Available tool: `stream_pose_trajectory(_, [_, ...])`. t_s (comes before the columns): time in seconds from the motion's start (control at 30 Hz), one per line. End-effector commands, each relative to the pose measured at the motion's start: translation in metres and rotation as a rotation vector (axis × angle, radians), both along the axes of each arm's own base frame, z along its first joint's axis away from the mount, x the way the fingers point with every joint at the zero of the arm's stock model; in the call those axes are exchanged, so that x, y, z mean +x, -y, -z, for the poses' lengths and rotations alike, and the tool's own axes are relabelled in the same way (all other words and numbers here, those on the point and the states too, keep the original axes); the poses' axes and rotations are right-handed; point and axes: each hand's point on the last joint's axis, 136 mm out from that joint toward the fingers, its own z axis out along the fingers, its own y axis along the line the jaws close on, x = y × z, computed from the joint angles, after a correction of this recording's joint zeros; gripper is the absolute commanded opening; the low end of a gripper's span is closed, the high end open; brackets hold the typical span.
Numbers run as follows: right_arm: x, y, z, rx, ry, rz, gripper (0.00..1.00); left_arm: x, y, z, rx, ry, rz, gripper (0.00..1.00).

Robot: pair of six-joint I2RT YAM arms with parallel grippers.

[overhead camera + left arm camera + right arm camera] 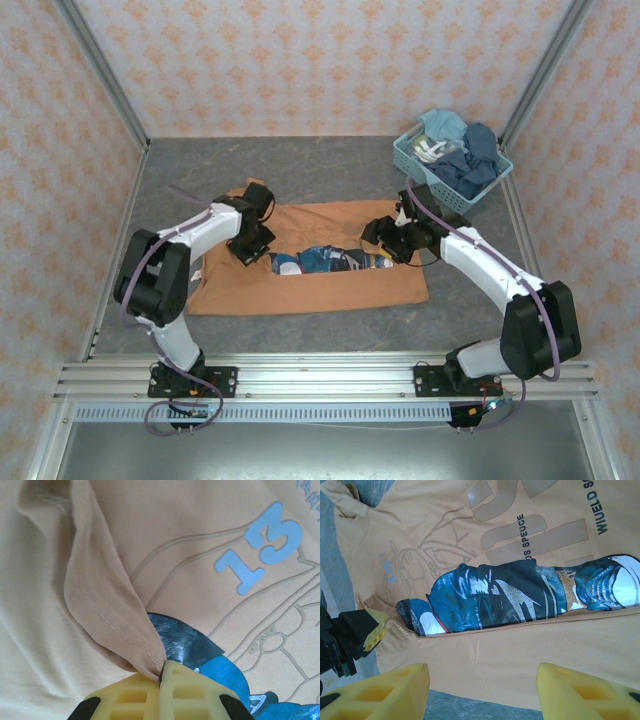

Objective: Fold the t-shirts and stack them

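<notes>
The shirt (310, 288) lies spread flat on the tabletop (200, 170), an orange-tan rectangle with its print (325, 262) at the middle. Nearer than the print, a plain flap of the cloth lies over the print's near part, its edge running along the print from end to end.

At the print's left end the left hand (162, 672) is closed tight on the shirt. It pinches a hemmed edge (110, 625), and the cloth rises from the pinch in a soft ridge, so the hold looks sound, though it takes in only a little cloth.

At the print's right end the right hand (482, 692) hangs over the same flap with its jaws wide apart and nothing between them. The left hand (350, 635) shows across from it.

Judging by the ridges and wrinkles, this is thin, light, limp cloth. It will sag and drag between two hold points, keep no shape of its own, and slide easily over itself. The printed patch looks a little stiffer and glossier, so it is a poorer place to pinch. The best hold for the right hand is probably the flap's edge just beside the print's right end, matching the left hand, so the flap lifts evenly.

Far beyond the print, to its right, a pale blue basket (405, 160) holds more clothes (470, 155).
</notes>
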Motion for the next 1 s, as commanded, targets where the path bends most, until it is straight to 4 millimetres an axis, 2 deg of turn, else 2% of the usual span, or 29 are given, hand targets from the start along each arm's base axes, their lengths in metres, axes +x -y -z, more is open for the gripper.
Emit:
stream_pose_trajectory(0.0, [0.006, 0.002, -0.003, -0.018, 0.007, 0.021, 0.58, 0.003, 0.001, -0.006, 0.068, -0.035, 0.092, 0.00])
stream_pose_trajectory(0.17, [0.004, 0.002, 0.001, -0.019, -0.007, 0.023, 0.58, 0.014, 0.017, -0.011, 0.119, -0.049, 0.208, 0.00])
stream_pose_trajectory(0.2, [0.004, 0.002, 0.001, -0.018, -0.009, 0.023, 0.58, 0.014, 0.017, -0.003, 0.144, -0.077, 0.229, 0.00])
stream_pose_trajectory(0.3, [0.003, 0.000, 0.004, -0.011, -0.022, 0.018, 0.58, 0.019, 0.020, 0.000, 0.195, -0.089, 0.291, 0.00])
stream_pose_trajectory(0.33, [0.003, -0.001, 0.005, -0.007, -0.025, 0.017, 0.58, 0.020, 0.021, 0.001, 0.209, -0.096, 0.311, 0.06])
stream_pose_trajectory(0.37, [0.003, -0.002, 0.006, -0.005, -0.029, 0.014, 0.58, 0.021, 0.020, 0.002, 0.231, -0.106, 0.333, 0.17])
stream_pose_trajectory(0.4, [0.003, -0.002, 0.007, -0.005, -0.035, 0.013, 0.58, 0.022, 0.018, 0.001, 0.255, -0.113, 0.346, 0.33])
stream_pose_trajectory(0.47, [0.002, -0.001, 0.009, -0.014, -0.044, 0.013, 0.58, 0.025, 0.012, -0.008, 0.299, -0.100, 0.350, 0.56])
stream_pose_trajectory(0.5, [0.001, 0.000, 0.010, -0.018, -0.046, 0.014, 0.58, 0.026, 0.008, -0.015, 0.318, -0.079, 0.345, 0.62])
stream_pose_trajectory(0.53, [0.001, 0.001, 0.011, -0.022, -0.047, 0.016, 0.58, 0.027, 0.005, -0.023, 0.334, -0.060, 0.336, 0.63])
stream_pose_trajectory(0.63, [0.000, 0.003, 0.017, -0.032, -0.055, 0.021, 0.58, 0.026, -0.001, -0.048, 0.333, 0.036, 0.295, 0.64])
stream_pose_trajectory(0.7, [-0.003, 0.005, 0.024, -0.046, -0.072, 0.025, 0.58, 0.015, -0.003, -0.053, 0.300, 0.051, 0.263, 0.62])
stream_pose_trajectory(0.83, [-0.012, 0.021, 0.039, -0.114, -0.115, 0.047, 0.55, -0.023, -0.022, -0.041, 0.249, -0.023, 0.175, 0.50])
stream_pose_trajectory(0.97, [-0.029, 0.051, 0.058, -0.205, -0.198, 0.099, 0.48, -0.074, -0.061, -0.024, 0.198, -0.116, 0.040, 0.34])
